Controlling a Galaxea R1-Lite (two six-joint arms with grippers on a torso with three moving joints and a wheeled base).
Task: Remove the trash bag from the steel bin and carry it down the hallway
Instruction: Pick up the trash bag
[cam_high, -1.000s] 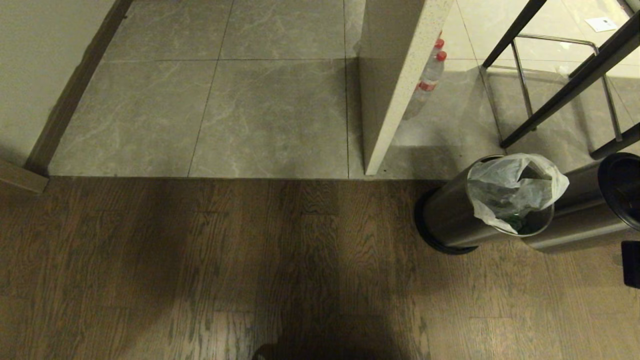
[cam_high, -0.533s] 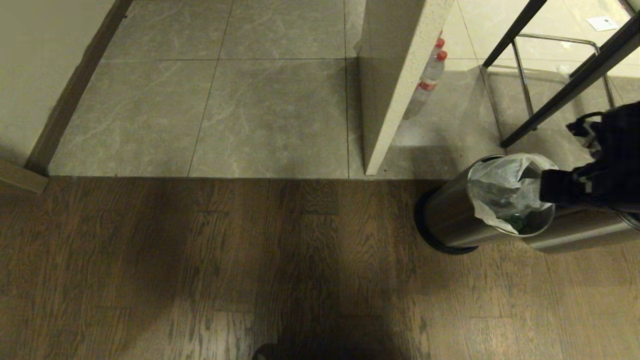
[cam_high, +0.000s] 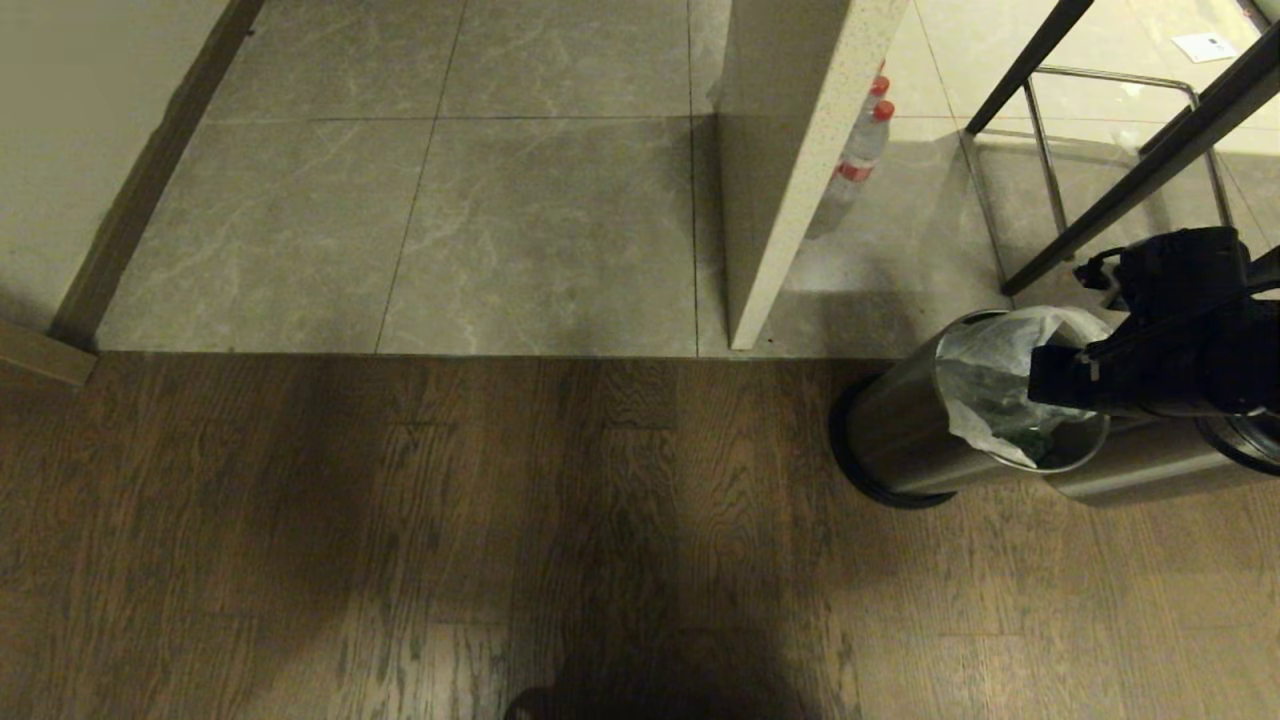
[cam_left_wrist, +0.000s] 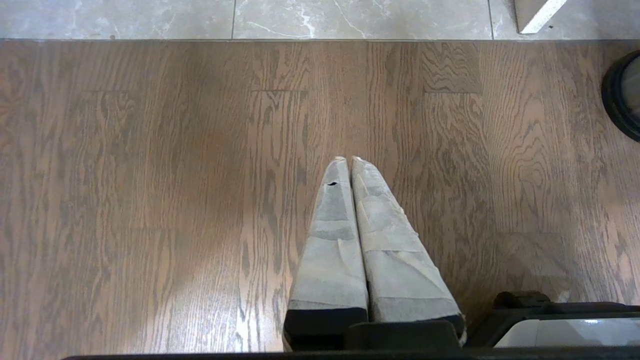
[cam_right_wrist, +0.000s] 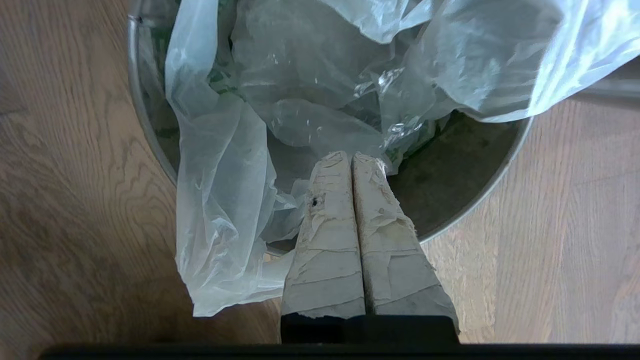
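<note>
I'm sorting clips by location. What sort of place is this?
Probably a home, near a kitchen or dining area: wood-plank floor meeting grey marbled tiles, a steel bin with a trash bag, and bottles behind a counter panel.

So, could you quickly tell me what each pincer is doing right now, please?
Left pincer: closed, empty, above the wood floor.
Right pincer: closed, holding nothing, over the trash bag.

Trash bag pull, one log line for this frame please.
right gripper: shut, empty, over bin mouth | trash bag: in steel bin | left gripper: shut, parked over wood floor | stage: pre-grasp
</note>
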